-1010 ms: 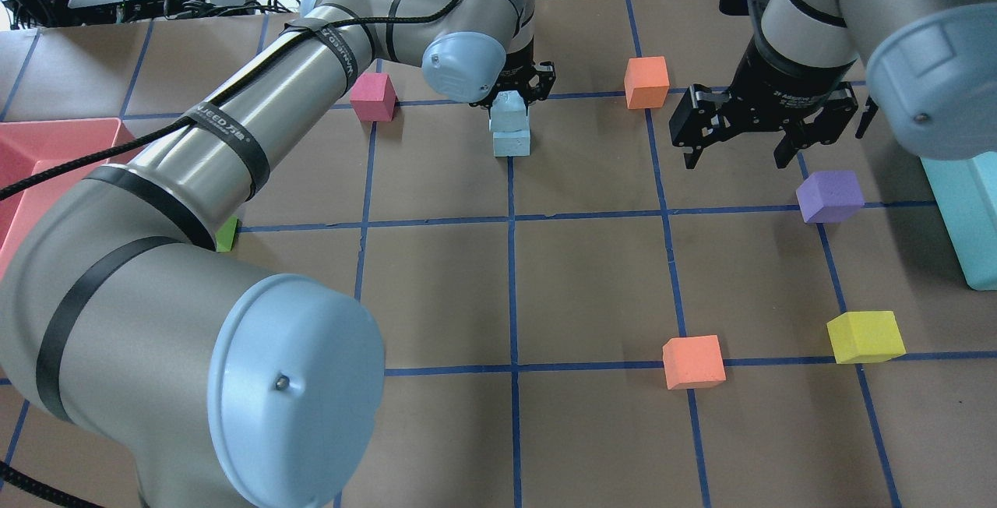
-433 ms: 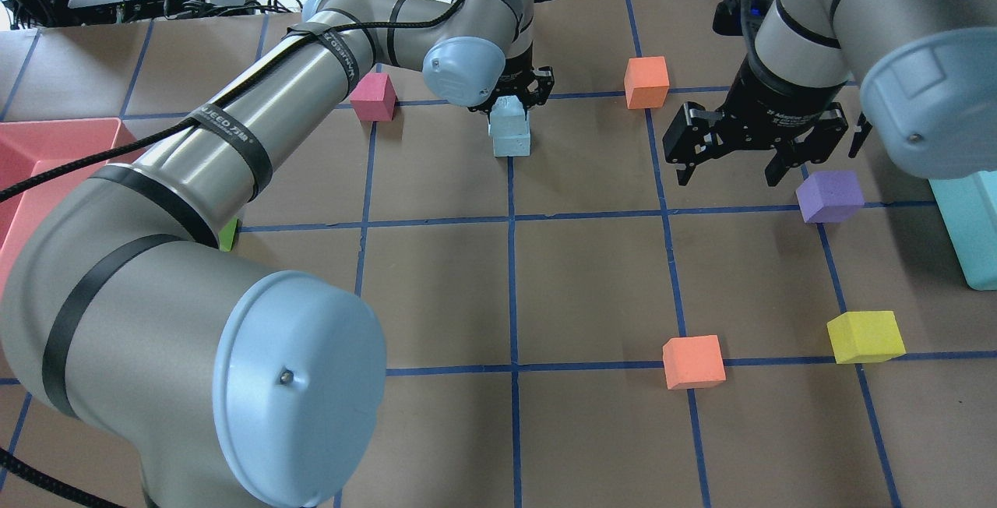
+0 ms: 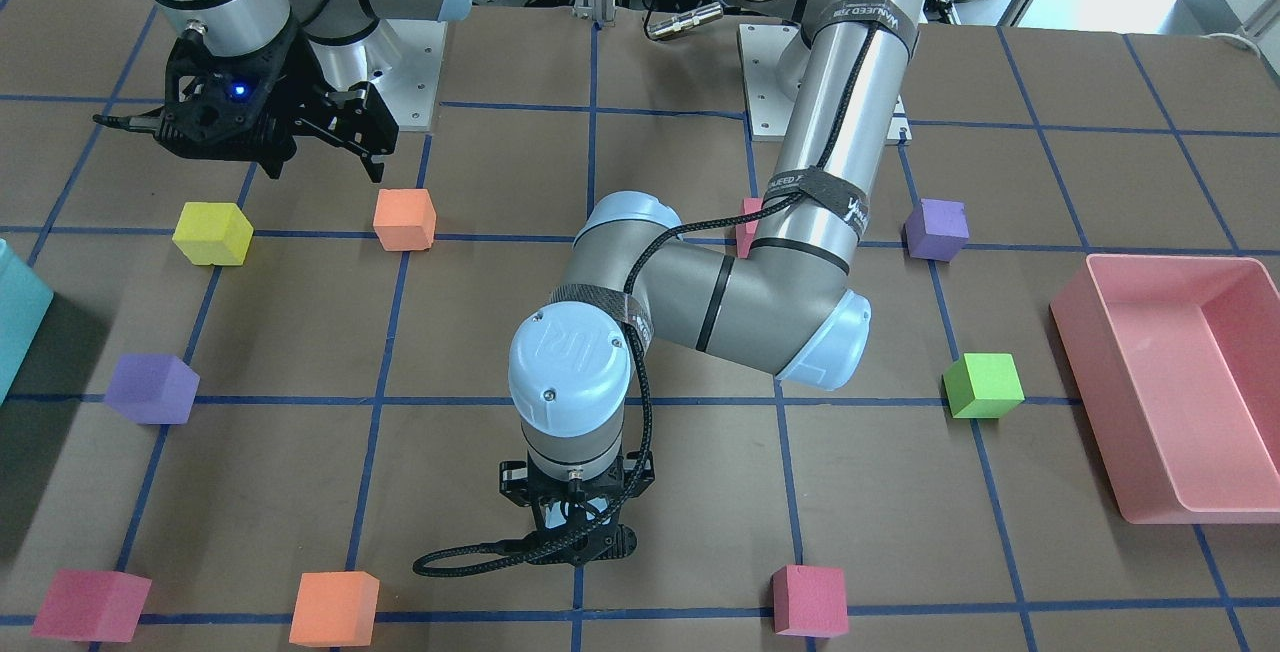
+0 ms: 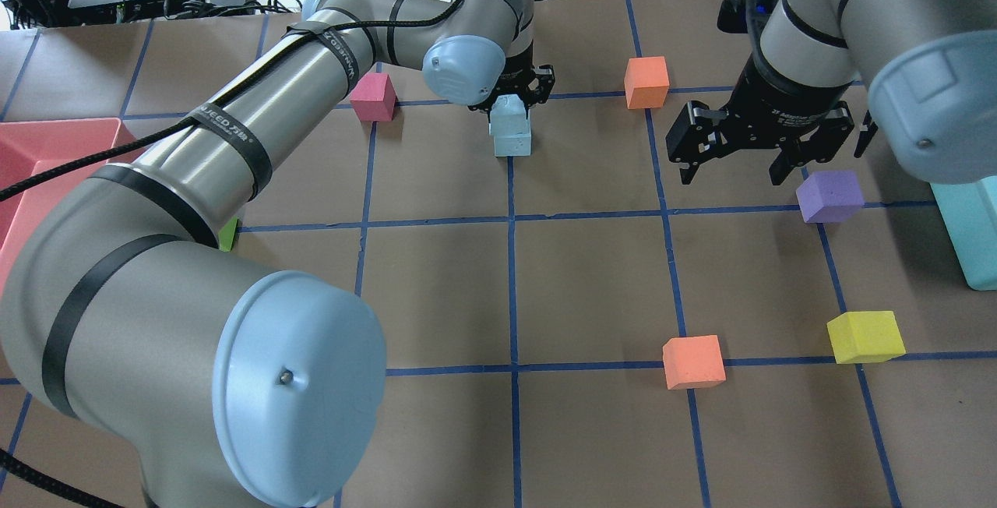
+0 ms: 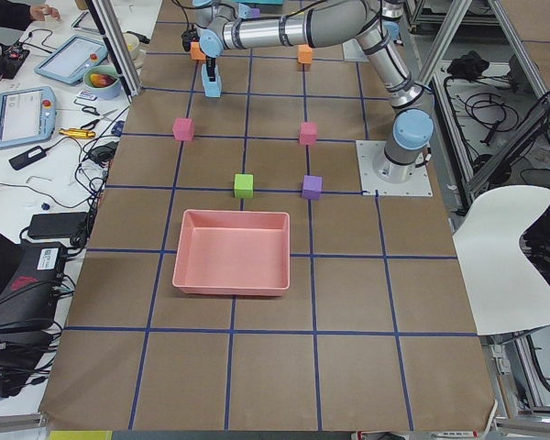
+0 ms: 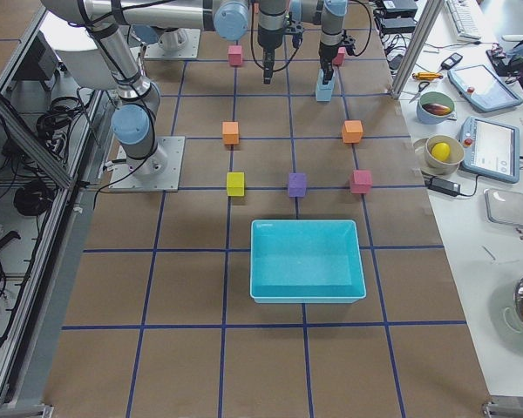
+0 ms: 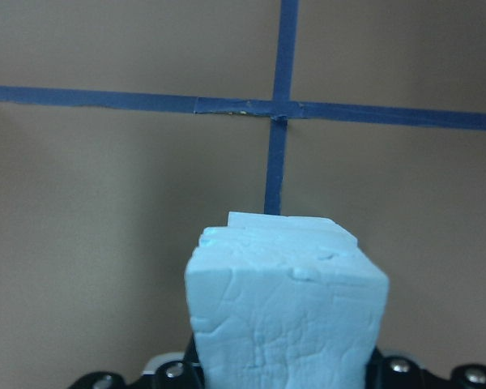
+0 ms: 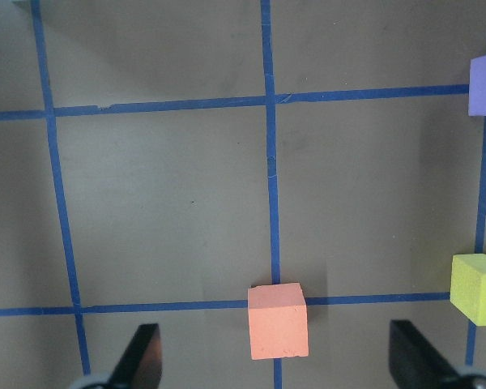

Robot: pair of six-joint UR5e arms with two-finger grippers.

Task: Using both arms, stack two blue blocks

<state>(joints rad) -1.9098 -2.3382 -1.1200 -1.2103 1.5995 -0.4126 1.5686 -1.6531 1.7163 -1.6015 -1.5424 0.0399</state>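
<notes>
Two pale blue blocks stand stacked at the far middle of the table: the upper blue block (image 4: 508, 111) rests on the lower blue block (image 4: 512, 142). My left gripper (image 4: 512, 97) comes straight down and is shut on the upper block. In the left wrist view the upper block (image 7: 285, 312) fills the lower centre, with the lower block's edge (image 7: 279, 220) showing just beyond it. In the front-facing view the left wrist hides both blocks. My right gripper (image 4: 731, 169) hangs open and empty above the table to the right, its fingers (image 8: 142, 356) wide apart.
Around the stack are a pink cube (image 4: 373, 97), an orange cube (image 4: 646, 82), a purple cube (image 4: 830, 196), a yellow cube (image 4: 865, 336), a second orange cube (image 4: 693, 361) and a green cube (image 4: 227, 235). A teal bin (image 4: 970, 227) stands far right, a pink tray (image 4: 47, 142) far left.
My left gripper has lowered the upper blue block onto the lower one. My right gripper, still open, has shifted slightly down in the overhead view.
</notes>
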